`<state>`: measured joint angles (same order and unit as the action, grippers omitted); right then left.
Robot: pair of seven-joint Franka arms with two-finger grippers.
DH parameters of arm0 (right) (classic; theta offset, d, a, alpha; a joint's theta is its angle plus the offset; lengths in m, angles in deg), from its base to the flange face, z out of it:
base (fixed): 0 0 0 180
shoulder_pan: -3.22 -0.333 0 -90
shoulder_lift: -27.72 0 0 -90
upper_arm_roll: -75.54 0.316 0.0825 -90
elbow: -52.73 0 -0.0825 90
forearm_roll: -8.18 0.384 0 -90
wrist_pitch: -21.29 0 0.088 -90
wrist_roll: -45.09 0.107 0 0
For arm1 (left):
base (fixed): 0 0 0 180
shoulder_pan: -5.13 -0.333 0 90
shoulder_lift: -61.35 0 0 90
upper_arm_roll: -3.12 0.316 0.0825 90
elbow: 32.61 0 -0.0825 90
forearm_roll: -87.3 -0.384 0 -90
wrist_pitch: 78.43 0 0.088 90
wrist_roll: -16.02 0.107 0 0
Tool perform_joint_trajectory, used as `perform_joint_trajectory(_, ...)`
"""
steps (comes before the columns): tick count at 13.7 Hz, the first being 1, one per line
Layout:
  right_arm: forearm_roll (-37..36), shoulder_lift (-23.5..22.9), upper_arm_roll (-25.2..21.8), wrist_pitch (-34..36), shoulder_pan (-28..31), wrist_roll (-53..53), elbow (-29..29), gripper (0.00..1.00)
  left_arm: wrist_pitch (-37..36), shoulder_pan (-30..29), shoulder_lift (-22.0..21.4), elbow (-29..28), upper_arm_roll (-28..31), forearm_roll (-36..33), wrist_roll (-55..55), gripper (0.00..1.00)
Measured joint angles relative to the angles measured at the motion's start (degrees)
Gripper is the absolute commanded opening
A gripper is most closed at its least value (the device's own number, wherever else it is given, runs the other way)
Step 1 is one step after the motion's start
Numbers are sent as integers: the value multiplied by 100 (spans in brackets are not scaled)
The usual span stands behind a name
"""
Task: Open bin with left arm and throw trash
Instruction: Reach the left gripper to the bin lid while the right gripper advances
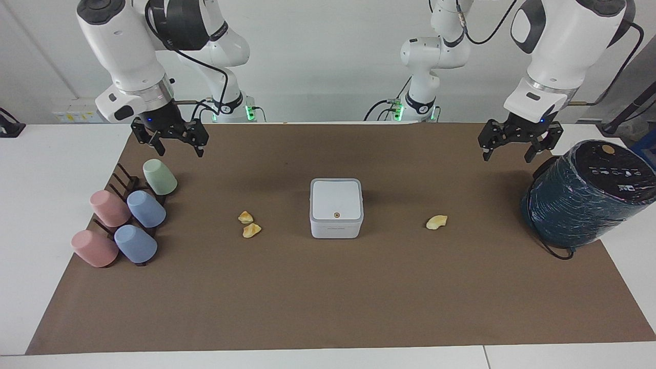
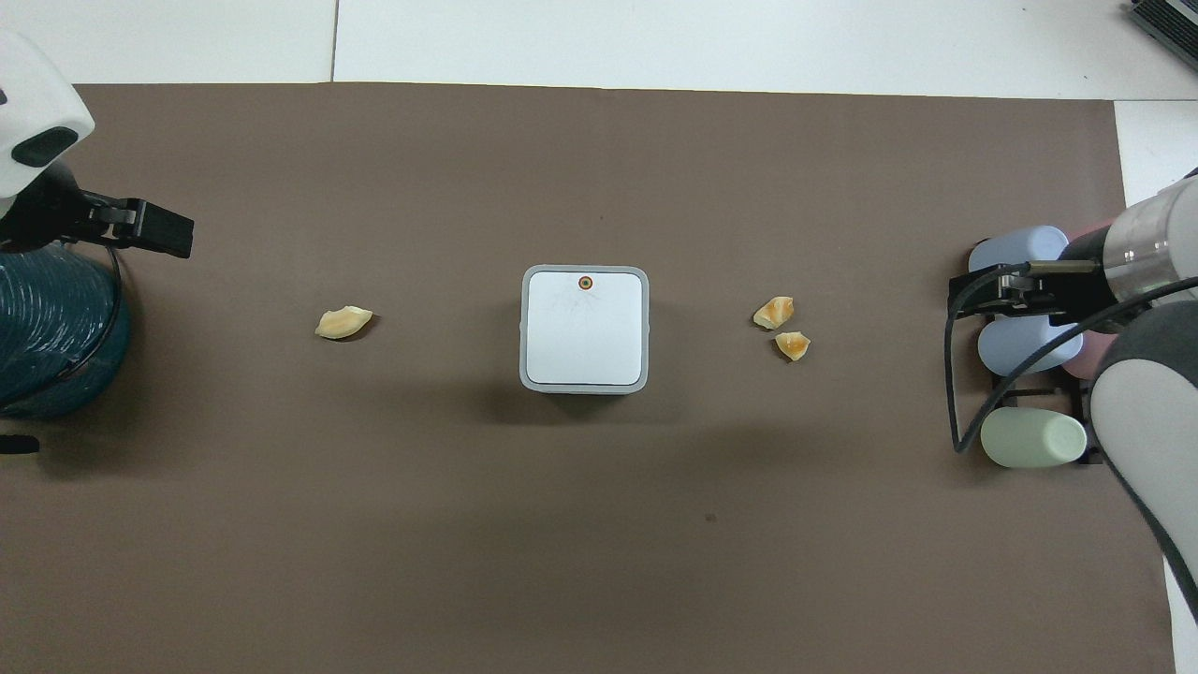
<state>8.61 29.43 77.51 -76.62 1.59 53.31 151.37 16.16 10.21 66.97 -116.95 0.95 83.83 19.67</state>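
Over at the right arm's end we've got the right gripper (image 1: 174, 141) hanging open above smooth pastel cups (image 1: 128, 218). Two crinkly yellow scraps (image 1: 249, 224), then mid-mat the boxy white plastic bin (image 1: 336, 207), lid shut, a third scrap (image 1: 436, 222), and the left gripper (image 1: 517, 146), open beside the wrapped teal cylinder (image 1: 584, 197).
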Motion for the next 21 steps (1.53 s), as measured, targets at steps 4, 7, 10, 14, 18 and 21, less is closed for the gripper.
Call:
perform_joint_trajectory(4, 0, 0, 0, 0, 0, 0, 0, 100, -1, 0, -10, -4, 1, 0, 0, 100)
perform_joint_trajectory(7, 0, 0, 0, 0, 0, 0, 0, 100, 0, 0, -18, -16, -3, 0, 0, 100)
perform_joint_trajectory(10, 0, 0, 0, 0, 0, 0, 0, 100, 55, 52, -26, -35, -35, 0, -1, 100)
perform_joint_trajectory(14, 0, 0, -16, 0, 71, -4, 1, 100, 1002, 468, -97, -442, -98, 3, -758, 61)
perform_joint_trajectory(18, 0, 0, -27, 1, 162, -5, 11, 100, 1420, 958, -218, -846, -127, 407, -1444, 17)
perform_joint_trajectory(21, 0, 1, -27, -64, 180, -5, 43, 100, 2414, 1505, -228, -1357, -138, 549, -2217, 6)
